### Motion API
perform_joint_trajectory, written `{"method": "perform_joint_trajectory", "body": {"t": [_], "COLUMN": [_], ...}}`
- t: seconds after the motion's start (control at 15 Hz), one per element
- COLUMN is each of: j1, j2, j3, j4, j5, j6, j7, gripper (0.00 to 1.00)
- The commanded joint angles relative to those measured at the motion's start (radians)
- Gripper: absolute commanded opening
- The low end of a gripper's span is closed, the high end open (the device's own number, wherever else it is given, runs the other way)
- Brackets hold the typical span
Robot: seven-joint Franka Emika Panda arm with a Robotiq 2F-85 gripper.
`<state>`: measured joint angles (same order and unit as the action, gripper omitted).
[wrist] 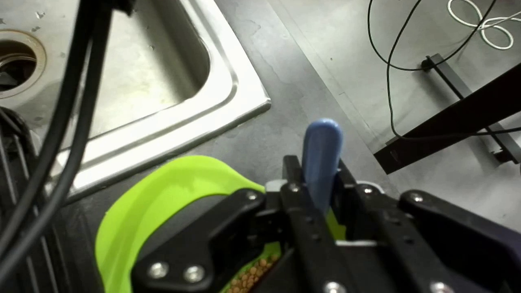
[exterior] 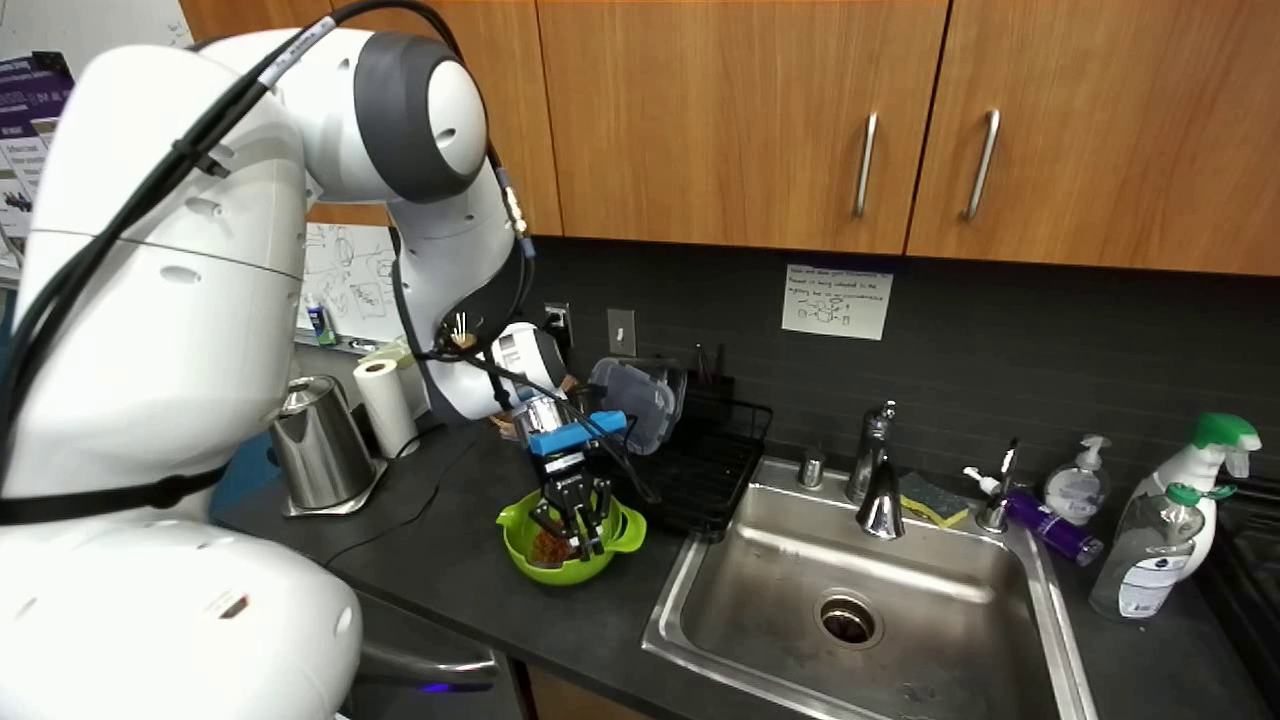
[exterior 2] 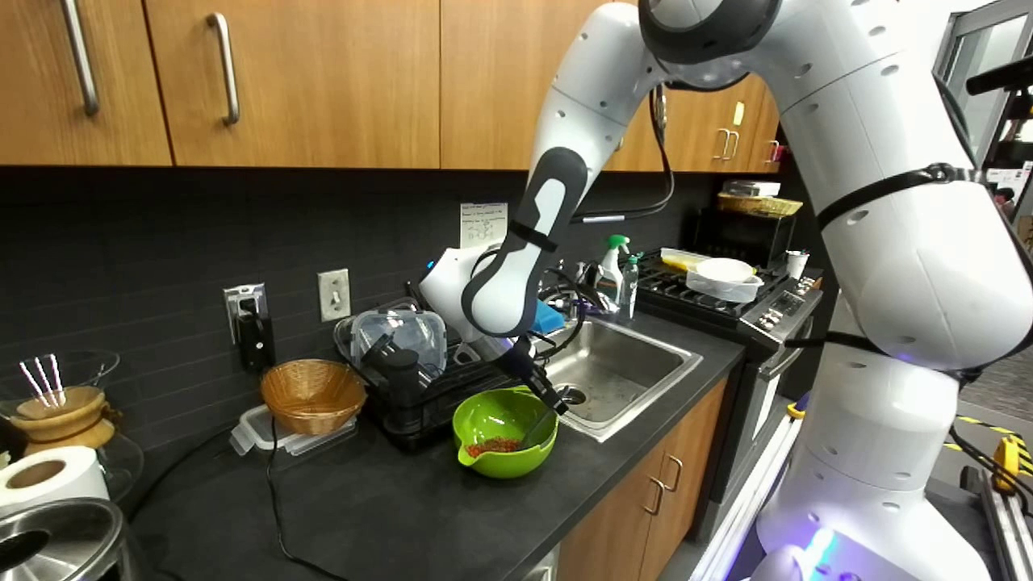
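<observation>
My gripper (exterior: 578, 525) is at the green bowl, pointing down over its rim; it also shows in an exterior view (exterior 2: 555, 395). In the wrist view the fingers (wrist: 315, 175) are closed around the blue handle (wrist: 322, 156) of a utensil. A dark grey blade (exterior 2: 537, 429), seemingly the utensil's other end, reaches down into the bowl. The green bowl (exterior 2: 484, 415) stands upright on the counter and shows in both exterior views (exterior: 520, 530) and in the wrist view (wrist: 118, 240). Small reddish-brown round pieces (exterior 2: 494, 445) lie in its bottom, also in the wrist view (wrist: 252, 273).
A steel sink (exterior: 675, 640) is beside the bowl. A black dish rack (exterior: 735, 480) with clear containers stands behind it. A wicker basket (exterior 2: 313, 395), a kettle (exterior: 320, 445) and a paper towel roll (exterior: 385, 405) stand on the counter. Bottles (exterior: 1150, 560) stand past the sink.
</observation>
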<state>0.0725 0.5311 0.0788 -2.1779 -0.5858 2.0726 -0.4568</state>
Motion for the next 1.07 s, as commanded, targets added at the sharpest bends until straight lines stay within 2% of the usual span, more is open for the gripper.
{"method": "perform_joint_trajectory", "body": {"t": [0.0,1.0], "j1": [0.008,-0.003], "j2": [-0.035,-0.052], "j3": [0.010,0.005], "j4": [0.002,0.005], "j5": [-0.008,-0.007], "j6": [0.004,0.050], "j7": [0.010,0.011], "gripper": [0.05,0.05]}}
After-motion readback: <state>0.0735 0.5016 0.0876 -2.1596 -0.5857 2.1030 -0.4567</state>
